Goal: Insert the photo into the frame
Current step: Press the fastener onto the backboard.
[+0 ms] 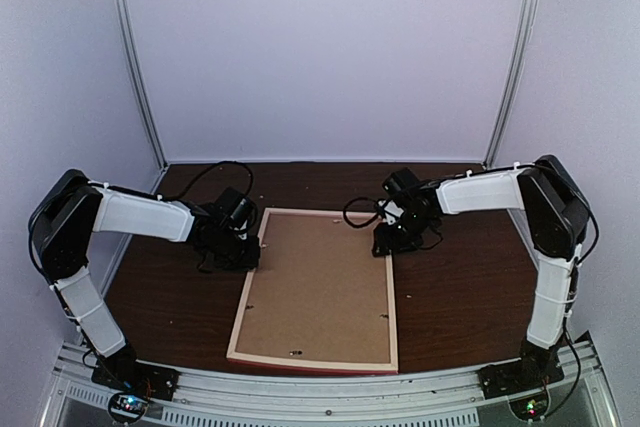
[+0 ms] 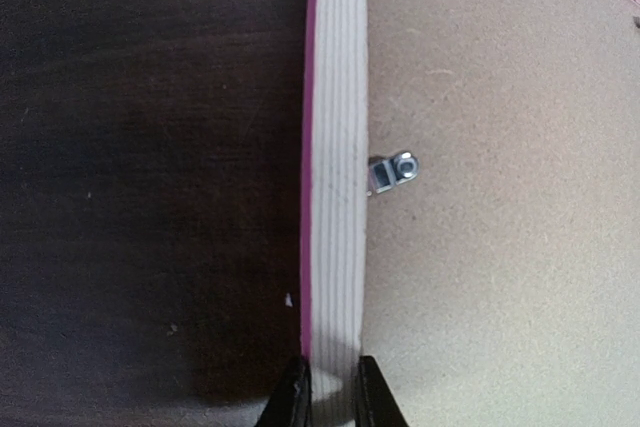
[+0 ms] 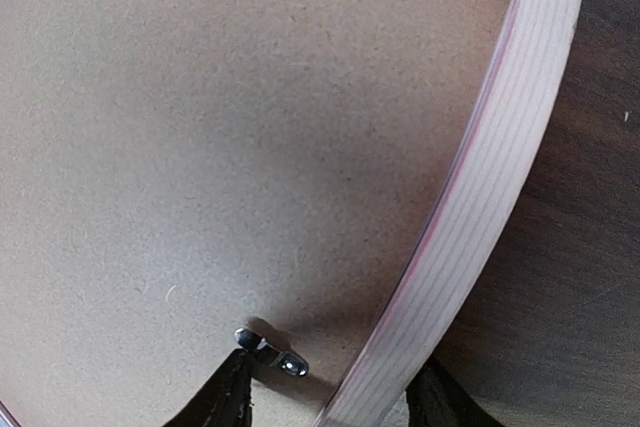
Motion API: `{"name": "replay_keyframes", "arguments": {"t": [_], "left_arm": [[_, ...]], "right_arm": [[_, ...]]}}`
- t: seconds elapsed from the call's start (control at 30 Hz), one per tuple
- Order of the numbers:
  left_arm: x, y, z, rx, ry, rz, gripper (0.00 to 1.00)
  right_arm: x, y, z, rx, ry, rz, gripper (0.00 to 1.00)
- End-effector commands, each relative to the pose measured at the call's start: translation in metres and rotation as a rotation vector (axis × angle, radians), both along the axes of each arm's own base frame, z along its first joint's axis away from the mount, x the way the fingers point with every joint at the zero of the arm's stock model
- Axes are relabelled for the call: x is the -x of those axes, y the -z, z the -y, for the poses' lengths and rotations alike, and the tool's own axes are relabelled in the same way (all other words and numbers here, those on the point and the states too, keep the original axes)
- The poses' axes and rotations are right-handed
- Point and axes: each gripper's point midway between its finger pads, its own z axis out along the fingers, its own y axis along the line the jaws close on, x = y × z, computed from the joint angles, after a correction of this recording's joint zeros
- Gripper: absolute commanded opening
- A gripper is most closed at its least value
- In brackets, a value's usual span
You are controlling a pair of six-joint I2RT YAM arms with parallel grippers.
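Down on the dark counter we've got the frame lying face down, its brown backing board showing inside the pale wood rails. Over on the left, towards the far end of the left rail, the left gripper is right on the frame. Its fingers press against both sides of the wood, clamped on the rail, and a metal tab sits on the board just past them. By the far right corner, the right gripper straddles the right rail with its fingers apart. One finger hangs over the board beside a small clip, and the other is at the rail's outer edge, over the counter. We can see a thin pink line running along both rails.
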Motion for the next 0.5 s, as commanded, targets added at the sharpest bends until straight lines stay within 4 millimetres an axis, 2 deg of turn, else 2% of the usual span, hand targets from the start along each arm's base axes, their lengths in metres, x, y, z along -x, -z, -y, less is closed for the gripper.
{"name": "replay_keyframes", "arguments": {"t": [0.0,0.47], "left_arm": [[0.015,0.018,-0.004,-0.001,-0.008,-0.071,0.0],[0.016,0.022,-0.005,-0.003,-0.007,-0.076,0.0]], "right_arm": [[-0.001,0.031,0.02,0.072,0.033,-0.045,0.49],[-0.021,0.045,0.023,-0.036,0.137,-0.074,0.39]]}}
